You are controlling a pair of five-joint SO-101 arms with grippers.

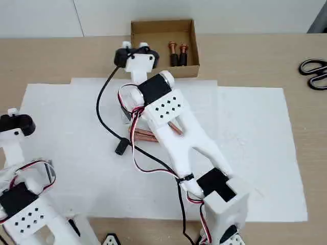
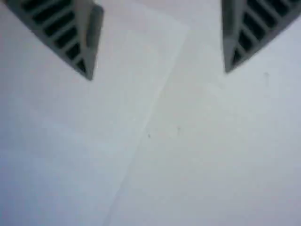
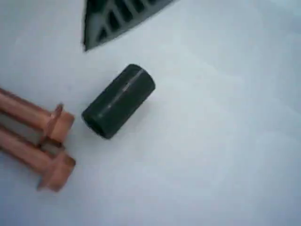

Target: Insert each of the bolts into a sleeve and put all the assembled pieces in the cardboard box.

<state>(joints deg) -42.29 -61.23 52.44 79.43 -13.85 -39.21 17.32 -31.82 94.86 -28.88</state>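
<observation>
Two bolts (image 3: pixel 56 126) are laid side by side on the white sheet (image 1: pixel 245 132), their heads just beside one black sleeve (image 3: pixel 118 101), left of centre in the high view. Two assembled pieces (image 1: pixel 173 55) are seen inside the box (image 1: pixel 162 22) at upper centre. The right pincer (image 1: pixel 137 57) is held over the white sheet, near the loose bolts and sleeve; whether it is open or closed cannot be told. The left pincer (image 2: pixel 157 71) is spread wide over bare sheet, with nothing gripped. Scissors (image 1: pixel 314 74) are left on the desk (image 1: pixel 51 56) at the right edge.

Two assembled pieces (image 1: pixel 178 54) in cardboard box (image 1: pixel 181 71)
</observation>
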